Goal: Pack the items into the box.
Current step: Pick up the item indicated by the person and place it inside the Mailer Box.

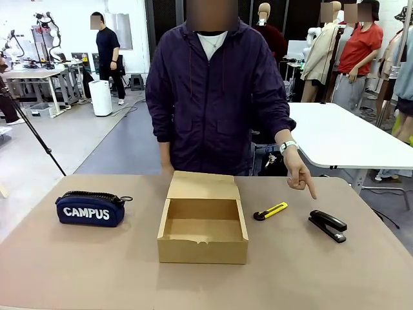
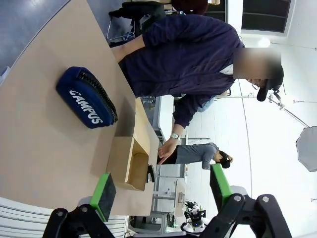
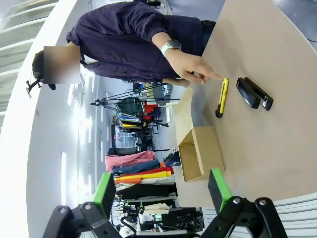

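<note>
The brown cardboard box stands open at the table's middle, its flap lid folded back toward the person. A navy pouch lettered "CAMPUS" lies left of it. To the right lie a yellow-and-black utility knife and a black stapler. The person's hand points a finger down between knife and stapler. My left gripper is open, held well off the pouch and box. My right gripper is open too, away from the box, the knife and the stapler.
The person in a dark purple jacket stands at the far edge behind the box. A white table sits behind on the right. The brown tabletop has free room in front of the box.
</note>
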`<state>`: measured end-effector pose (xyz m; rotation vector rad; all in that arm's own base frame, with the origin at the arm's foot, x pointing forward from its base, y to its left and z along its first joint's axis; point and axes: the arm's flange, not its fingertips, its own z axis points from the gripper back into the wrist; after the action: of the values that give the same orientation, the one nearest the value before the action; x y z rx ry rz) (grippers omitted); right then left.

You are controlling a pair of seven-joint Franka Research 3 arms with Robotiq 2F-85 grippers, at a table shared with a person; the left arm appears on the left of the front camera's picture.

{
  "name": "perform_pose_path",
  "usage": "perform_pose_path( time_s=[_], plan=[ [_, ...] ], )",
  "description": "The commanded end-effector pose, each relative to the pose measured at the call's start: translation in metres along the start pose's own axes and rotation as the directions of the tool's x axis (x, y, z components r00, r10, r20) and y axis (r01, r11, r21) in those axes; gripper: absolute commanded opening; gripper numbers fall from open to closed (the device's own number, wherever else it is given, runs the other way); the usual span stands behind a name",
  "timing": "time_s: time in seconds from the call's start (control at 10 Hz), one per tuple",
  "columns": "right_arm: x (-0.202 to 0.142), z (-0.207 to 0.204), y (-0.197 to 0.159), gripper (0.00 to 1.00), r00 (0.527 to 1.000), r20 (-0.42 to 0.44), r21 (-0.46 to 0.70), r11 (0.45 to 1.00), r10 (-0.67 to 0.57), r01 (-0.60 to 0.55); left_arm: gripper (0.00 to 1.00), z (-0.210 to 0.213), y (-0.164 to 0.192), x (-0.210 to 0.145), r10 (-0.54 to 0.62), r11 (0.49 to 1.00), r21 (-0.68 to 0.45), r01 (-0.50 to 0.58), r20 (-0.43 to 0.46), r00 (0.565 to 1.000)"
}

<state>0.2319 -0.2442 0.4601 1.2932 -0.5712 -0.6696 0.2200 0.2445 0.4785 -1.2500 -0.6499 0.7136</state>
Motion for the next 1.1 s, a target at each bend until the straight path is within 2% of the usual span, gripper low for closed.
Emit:
perform_pose_path(
  time_s=[0.0,0.1,0.2,0.3,0.4,0.5,0.6,0.7,0.8,0.9,1.0],
  plan=[
    [0.004,-0.001,0.004,1.0,1.0,0.012,0.03,0.999,0.016,-0.016,1.0,0.0,-0.001,0.002,-0.019,1.0,-0.019,0.019,0.004,1.0],
    [0.0,0.0,0.0,1.0,1.0,0.0,0.0,1.0,0.0,0.0,1.0,0.0,-0.001,0.002,-0.019,1.0,-0.019,0.019,0.004,1.0],
    [0.005,-0.033,0.018,1.0,0.995,-0.064,-0.135,0.987,0.076,-0.084,1.0,0.0,-0.001,0.002,-0.019,1.0,-0.019,0.019,0.004,1.0],
    [0.013,-0.071,0.035,1.0,0.978,-0.139,-0.286,0.939,0.156,-0.19,1.0,0.0,-0.001,0.002,-0.019,1.0,-0.019,0.019,0.004,1.0],
    [0.015,-0.108,0.051,1.0,0.949,-0.16,-0.477,0.82,0.272,-0.315,1.0,0.0,-0.001,0.002,-0.019,1.0,-0.019,0.019,0.004,1.0],
    [0.012,-0.142,0.061,1.0,0.872,-0.26,-0.61,0.629,0.415,-0.481,1.0,0.0,-0.001,0.002,-0.019,1.0,-0.019,0.019,0.004,1.0],
    [0.002,-0.179,0.07,1.0,0.771,-0.353,-0.659,0.445,0.529,-0.607,1.0,0.0,-0.001,0.002,-0.019,1.0,-0.019,0.019,0.004,1.0],
    [-0.011,-0.207,0.07,1.0,0.677,-0.443,-0.66,0.298,0.588,-0.69,1.0,0.0,-0.001,0.002,-0.019,1.0,-0.019,0.019,0.004,1.0],
    [-0.025,-0.231,0.066,1.0,0.599,-0.507,-0.638,0.198,0.62,-0.745,1.0,0.0,-0.001,0.002,-0.019,1.0,-0.019,0.019,0.004,1.0],
    [-0.04,-0.246,0.063,1.0,0.544,-0.553,-0.581,0.176,0.631,-0.795,1.0,0.0,-0.001,0.002,-0.019,1.0,-0.019,0.019,0.004,1.0],
    [-0.046,-0.249,0.064,1.0,0.547,-0.514,-0.557,0.228,0.661,-0.799,1.0,0.0,-0.001,0.002,-0.019,1.0,-0.019,0.019,0.004,1.0]
  ],
)
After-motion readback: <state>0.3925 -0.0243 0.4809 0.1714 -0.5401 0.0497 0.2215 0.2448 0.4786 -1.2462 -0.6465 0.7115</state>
